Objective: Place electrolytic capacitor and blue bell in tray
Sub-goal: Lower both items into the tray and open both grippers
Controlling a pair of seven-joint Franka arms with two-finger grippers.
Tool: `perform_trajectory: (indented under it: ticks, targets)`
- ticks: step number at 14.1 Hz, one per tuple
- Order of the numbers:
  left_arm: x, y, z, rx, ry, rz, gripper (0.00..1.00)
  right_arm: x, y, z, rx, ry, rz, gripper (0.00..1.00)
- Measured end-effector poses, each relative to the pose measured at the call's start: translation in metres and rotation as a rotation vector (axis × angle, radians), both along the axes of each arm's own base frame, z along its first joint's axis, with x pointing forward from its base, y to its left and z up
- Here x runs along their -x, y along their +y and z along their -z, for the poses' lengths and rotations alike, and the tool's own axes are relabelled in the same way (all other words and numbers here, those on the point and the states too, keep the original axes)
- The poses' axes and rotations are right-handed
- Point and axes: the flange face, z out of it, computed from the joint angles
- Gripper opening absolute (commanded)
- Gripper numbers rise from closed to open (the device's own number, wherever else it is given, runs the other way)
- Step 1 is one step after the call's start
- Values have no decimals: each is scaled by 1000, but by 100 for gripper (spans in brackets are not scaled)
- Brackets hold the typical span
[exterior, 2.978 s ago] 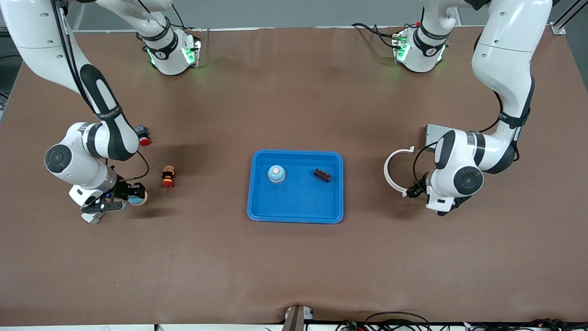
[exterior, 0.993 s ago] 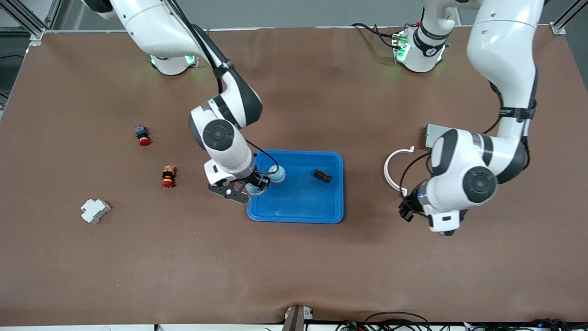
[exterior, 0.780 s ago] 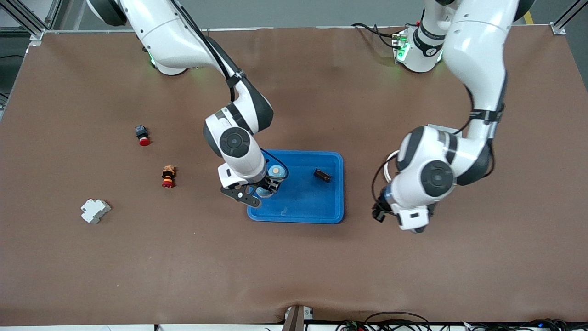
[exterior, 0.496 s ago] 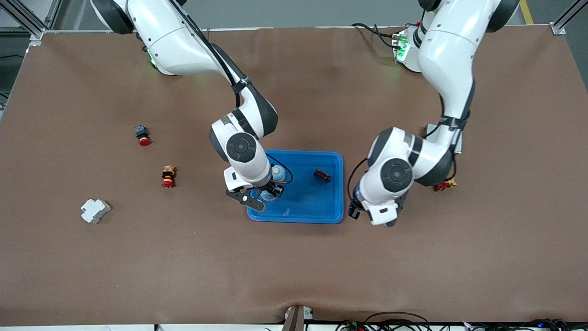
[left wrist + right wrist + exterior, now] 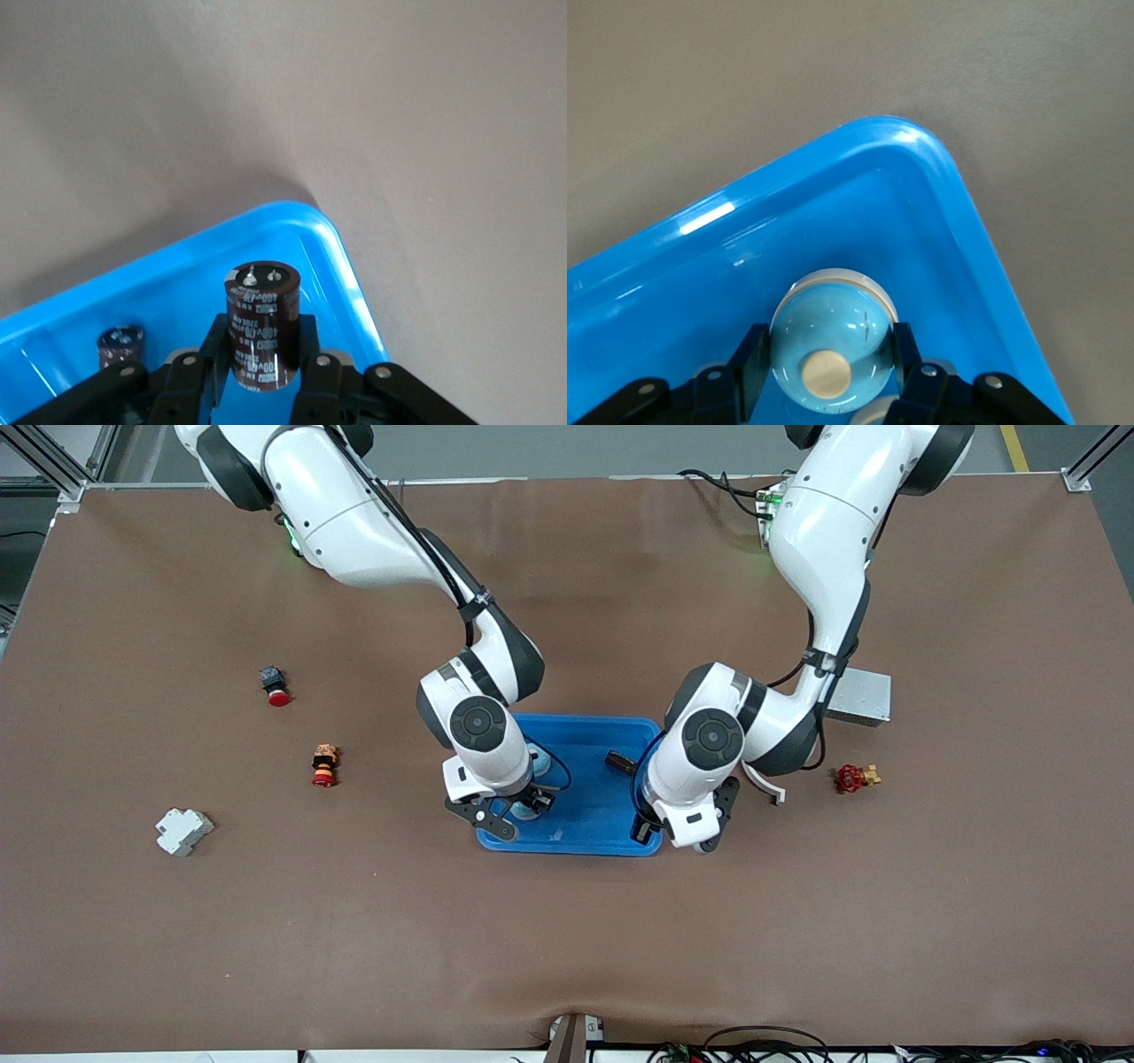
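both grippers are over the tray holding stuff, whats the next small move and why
Probably lower both a little, then open. The right gripper is shut on a blue bell over the tray, and the left gripper is shut on an electrolytic capacitor over the tray's corner. Both loads sit inside the rim, so release should land them in the tray.

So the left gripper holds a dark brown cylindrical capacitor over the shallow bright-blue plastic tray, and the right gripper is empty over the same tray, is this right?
Not quite. The right gripper is not empty: the right wrist view shows it shut on a light-blue domed bell over the shallow bright-blue plastic tray. The left gripper does hold the dark brown cylindrical capacitor over that tray.
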Motion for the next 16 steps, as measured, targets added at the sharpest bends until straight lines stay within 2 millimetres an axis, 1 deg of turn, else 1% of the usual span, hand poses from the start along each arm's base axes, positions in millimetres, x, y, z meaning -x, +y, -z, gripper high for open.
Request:
perform_trajectory:
  ticks: [3, 5, 10, 11, 12, 16]
  targets:
    - [8, -15, 8, 8, -4, -19, 0, -2, 0, 11, -5, -11, 2, 0]
    - [12, -21, 19, 6, 1, -19, 0, -4, 1, 12, -8, -15, 2, 0]
    - [17, -27, 51, 3, 5, -12, 0, -4, 2, 12, -9, -18, 3, 0]
    - [18, -28, 56, 1, 7, -12, 0, -5, 2, 12, -10, -18, 5, 38]
    - [18, -27, 60, 0, 5, -12, 0, -5, 2, 12, -11, -21, 10, 99]
    - [17, -24, 68, -8, 8, -15, 0, -9, -1, 13, -16, -37, 28, 100]
